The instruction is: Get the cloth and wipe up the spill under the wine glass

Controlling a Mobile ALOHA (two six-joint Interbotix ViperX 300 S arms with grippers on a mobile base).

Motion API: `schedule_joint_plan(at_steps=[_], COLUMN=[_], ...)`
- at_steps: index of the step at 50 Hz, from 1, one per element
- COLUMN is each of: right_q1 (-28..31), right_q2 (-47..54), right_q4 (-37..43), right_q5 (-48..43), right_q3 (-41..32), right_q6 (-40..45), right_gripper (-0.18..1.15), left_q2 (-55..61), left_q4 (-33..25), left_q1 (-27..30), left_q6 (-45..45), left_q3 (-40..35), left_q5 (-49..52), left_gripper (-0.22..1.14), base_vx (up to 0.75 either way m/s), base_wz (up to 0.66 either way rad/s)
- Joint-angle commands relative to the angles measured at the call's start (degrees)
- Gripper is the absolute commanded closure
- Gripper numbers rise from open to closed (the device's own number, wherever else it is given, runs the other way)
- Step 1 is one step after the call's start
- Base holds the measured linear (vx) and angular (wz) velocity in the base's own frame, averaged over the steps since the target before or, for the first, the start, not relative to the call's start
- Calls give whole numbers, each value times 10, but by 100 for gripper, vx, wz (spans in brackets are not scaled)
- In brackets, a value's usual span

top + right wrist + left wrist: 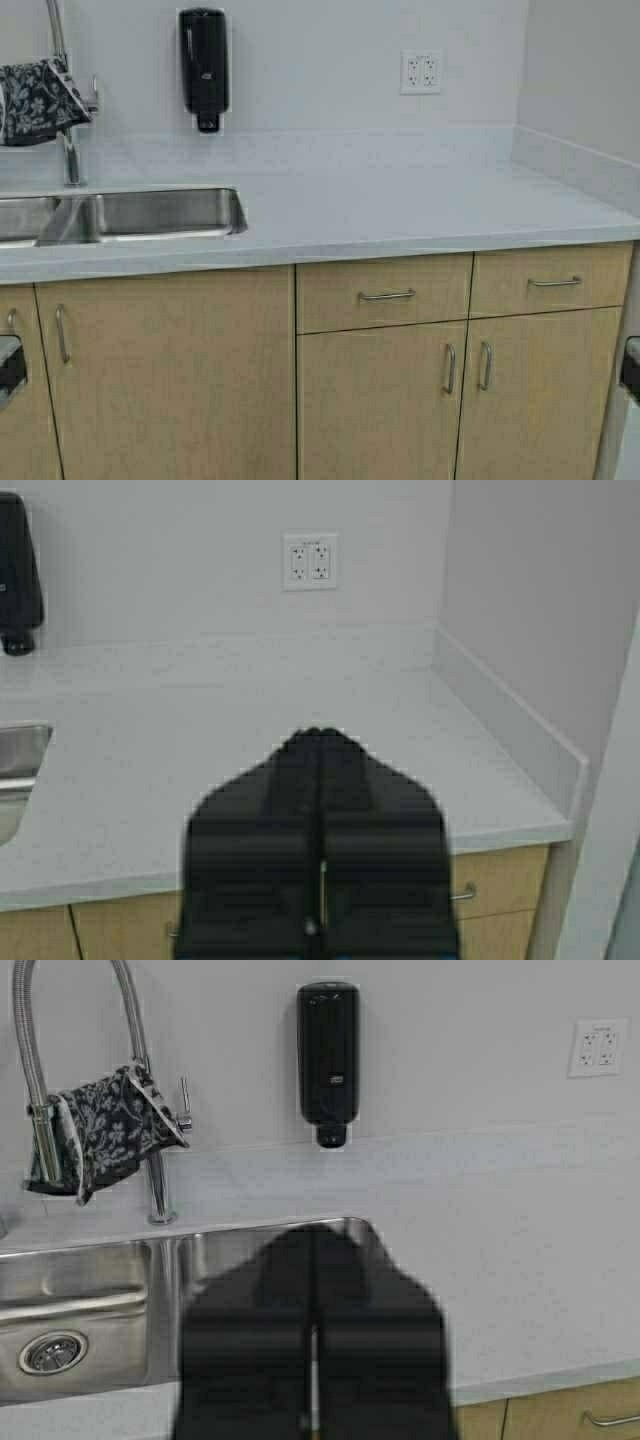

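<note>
**Starting posture: cloth on the faucet, both arms held back**

The cloth, dark with a white floral print, hangs draped over the gooseneck faucet above the steel sink, at the far left of the high view. Hung there it clears the basin, presumably to dry, and it offers a loose fold for a pinch from the front. The left claw sits low before the cabinet doors, its fingers pressed together with nothing between them, and its wrist camera faces the sink and the cloth. The right claw is likewise closed and empty, pointing at the bare right-hand stretch of the worktop near the corner. A black soap dispenser and a wall outlet are fixed to the wall above the backsplash. No wine glass and no spill appear in any view. The task seems to stand at its first step: the left arm, being nearer, is the likelier one to fetch the cloth.
</note>
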Motion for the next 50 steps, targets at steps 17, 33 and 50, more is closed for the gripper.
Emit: schedule_joint_plan(at_steps=[17, 33, 50], right_q1=[10, 10, 10], right_q2=[4, 33, 33], right_q4=[0, -18, -18], right_q5=[14, 13, 13], right_q3=[-4, -20, -22], right_q6=[26, 16, 20], right_gripper=[92, 92, 92], left_q2=[-6, -1, 0], left_q4=[1, 0, 1], left_q1=[-9, -10, -10], left_q6=[-5, -9, -13], left_q3=[7, 10, 16], left_q5=[-7, -11, -18], left_gripper=[89, 89, 89], base_vx=[1, 4, 15], base_wz=[-3, -7, -5])
